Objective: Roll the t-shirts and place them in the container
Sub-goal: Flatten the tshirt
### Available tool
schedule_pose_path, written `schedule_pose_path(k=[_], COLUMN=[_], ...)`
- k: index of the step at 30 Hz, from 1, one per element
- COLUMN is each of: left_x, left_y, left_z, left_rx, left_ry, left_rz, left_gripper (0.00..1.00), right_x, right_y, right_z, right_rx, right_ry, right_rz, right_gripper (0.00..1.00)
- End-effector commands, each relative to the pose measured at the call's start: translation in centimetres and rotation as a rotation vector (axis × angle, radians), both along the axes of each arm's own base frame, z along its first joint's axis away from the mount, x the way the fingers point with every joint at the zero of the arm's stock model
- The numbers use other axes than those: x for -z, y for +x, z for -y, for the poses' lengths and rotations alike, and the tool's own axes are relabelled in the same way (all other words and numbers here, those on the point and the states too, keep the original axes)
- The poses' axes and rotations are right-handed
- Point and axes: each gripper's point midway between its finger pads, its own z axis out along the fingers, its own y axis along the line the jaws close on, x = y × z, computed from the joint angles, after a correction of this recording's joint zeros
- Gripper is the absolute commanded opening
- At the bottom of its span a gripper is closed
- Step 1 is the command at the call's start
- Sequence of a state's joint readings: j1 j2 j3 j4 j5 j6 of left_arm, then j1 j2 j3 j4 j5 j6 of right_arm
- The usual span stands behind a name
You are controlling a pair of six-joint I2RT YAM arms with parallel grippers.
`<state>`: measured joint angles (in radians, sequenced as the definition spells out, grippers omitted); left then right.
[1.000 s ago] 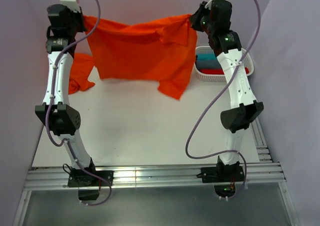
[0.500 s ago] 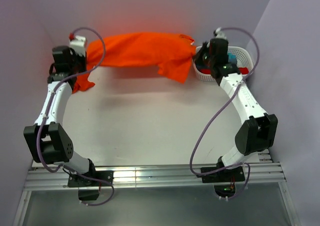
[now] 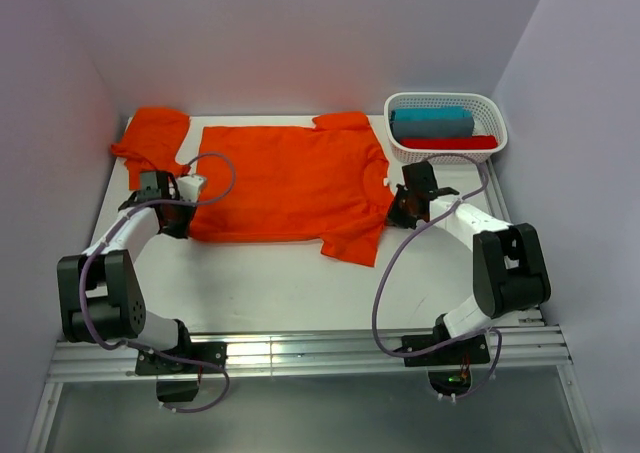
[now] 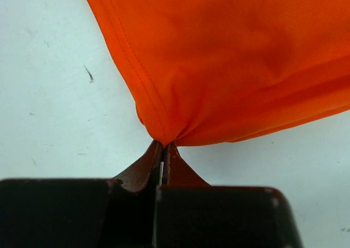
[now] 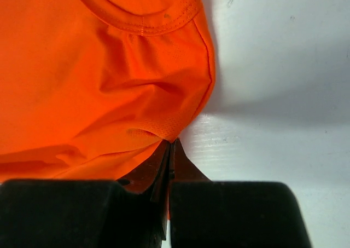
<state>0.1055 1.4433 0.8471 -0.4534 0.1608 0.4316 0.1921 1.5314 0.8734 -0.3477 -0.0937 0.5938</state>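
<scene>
A bright orange t-shirt [image 3: 285, 178] lies spread flat on the white table, its sleeve hanging toward the near right. My left gripper [image 3: 190, 213] is shut on the t-shirt's near left corner; in the left wrist view its tips [image 4: 163, 145] pinch the hem of the shirt [image 4: 235, 62]. My right gripper [image 3: 392, 211] is shut on the shirt's right edge; in the right wrist view its tips [image 5: 170, 143] pinch the fabric [image 5: 93, 78] near the collar. A second orange t-shirt [image 3: 150, 138] lies crumpled at the far left.
A white basket [image 3: 400, 148] at the far right holds a teal cloth [image 3: 432, 121] and a darker red cloth [image 3: 462, 142]. Purple walls close in the back and sides. A metal rail [image 3: 300, 353] runs along the near edge.
Both arms came down and toward me from the back wall, laying the hanging t-shirt out flat on the table. Both grippers kept their hold.
</scene>
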Motion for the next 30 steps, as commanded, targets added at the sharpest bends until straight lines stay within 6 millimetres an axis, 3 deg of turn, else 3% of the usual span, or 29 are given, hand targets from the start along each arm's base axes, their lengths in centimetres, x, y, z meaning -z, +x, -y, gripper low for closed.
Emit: schedule_pose_path(k=[1,4,5,9,15,19,22,30], left_x=[-1.9,-1.7,-1.6,-1.3,-1.4,-1.4,-1.4,-1.1], left_y=[2.2,2.7,2.6,2.2,1.1,0.8,0.8,0.4], left_z=[-0.3,0.1,0.2,0.3,0.3,0.3,0.4,0.4], left_rx=[0.016,0.018,0.021,0.030,0.043,0.045,0.040,0.033], left_ry=[0.006,-0.023,-0.031,-0.032,-0.018,-0.022,-0.026,-0.027], left_rz=[0.071,0.042,0.033,0.021,0.018,0.014,0.010,0.000], left_gripper=[0.00,0.00,0.00,0.00,0.01,0.01,0.00,0.00], right_x=[-2.6,-2.4,-2.6,-3.6,-4.4,-2.6,-1.2,1.8], right_y=[2.7,3.0,3.0,2.3,-0.9,-4.1,-5.3,-6.7], right_z=[0.1,0.4,0.5,0.5,-0.7,-3.2,-4.1,-5.6], right_rx=[0.012,0.011,0.019,0.028,0.027,-0.027,-0.040,-0.077], right_ry=[-0.018,-0.044,-0.048,-0.049,-0.034,-0.017,-0.024,-0.070], right_rz=[0.108,0.085,0.094,0.119,0.158,0.139,0.110,0.046], right_gripper=[0.01,0.20,0.35,0.52,0.54,0.54,0.54,0.54])
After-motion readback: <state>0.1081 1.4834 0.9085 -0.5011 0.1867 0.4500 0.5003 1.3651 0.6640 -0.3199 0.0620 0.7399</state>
